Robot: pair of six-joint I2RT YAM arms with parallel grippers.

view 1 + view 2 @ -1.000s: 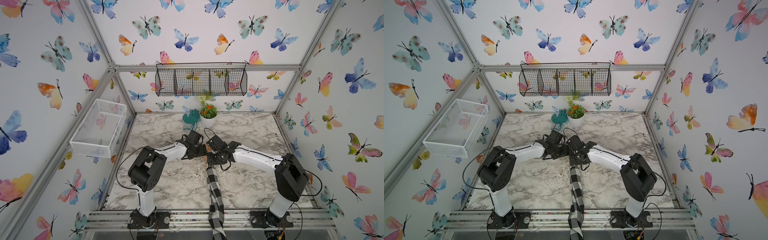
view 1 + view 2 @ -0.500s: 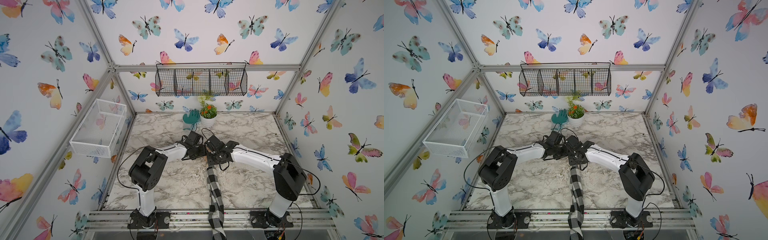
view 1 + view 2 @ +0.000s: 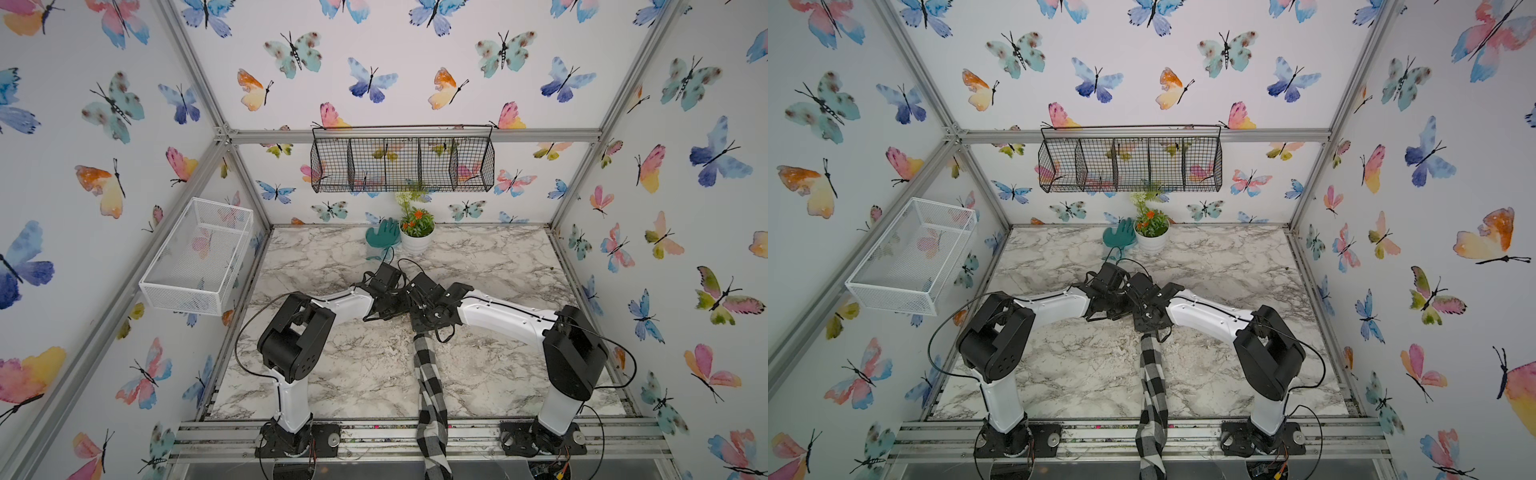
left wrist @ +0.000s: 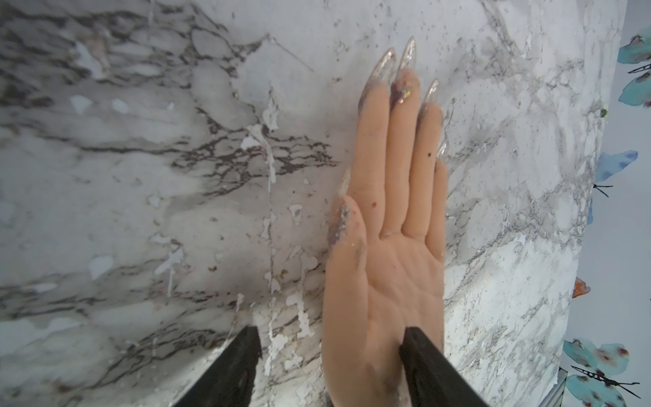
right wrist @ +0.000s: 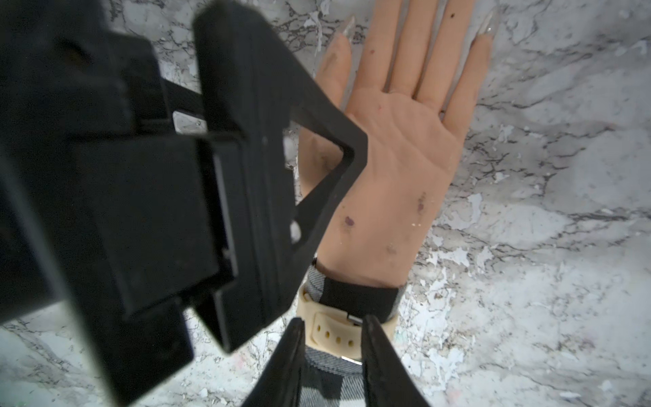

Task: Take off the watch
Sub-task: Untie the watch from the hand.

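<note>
**Robot arms close in on a mannequin's wrist.** The watch (image 5: 331, 336) sits around the wrist of a mannequin hand (image 5: 398, 158) lying palm up on the marble table (image 3: 332, 374). In the right wrist view only its cream strap shows, with a row of holes and a glint of metal buckle. The strap is wrapped over the cuff of a black-and-white checked sleeve (image 3: 430, 386).

The right gripper (image 5: 333, 318) reaches in from the sleeve side. Its two black fingers (image 5: 292, 356) stand narrowly apart with the holed stretch of strap between their tips. Whether they pinch the strap or merely stand above it cannot be told.

The left gripper (image 4: 331, 329) is wide open and holds nothing. One finger (image 4: 422, 366) rests on the heel of the palm, clear of the strap, and the other stands over bare table beside the hand. In both top views the two arms meet at mid-table, and their wrists hide watch and hand.

On the back wall hangs a black wire basket (image 3: 402, 164) divided into compartments, with butterfly wallpaper showing through its mesh. A white mesh basket (image 3: 199, 253), likewise see-through, hangs on the left wall. At the table's far edge a white pot (image 3: 415, 243) holds a small plant with orange flowers. A teal hand-shaped object (image 3: 384, 237) stands just beside it.
</note>
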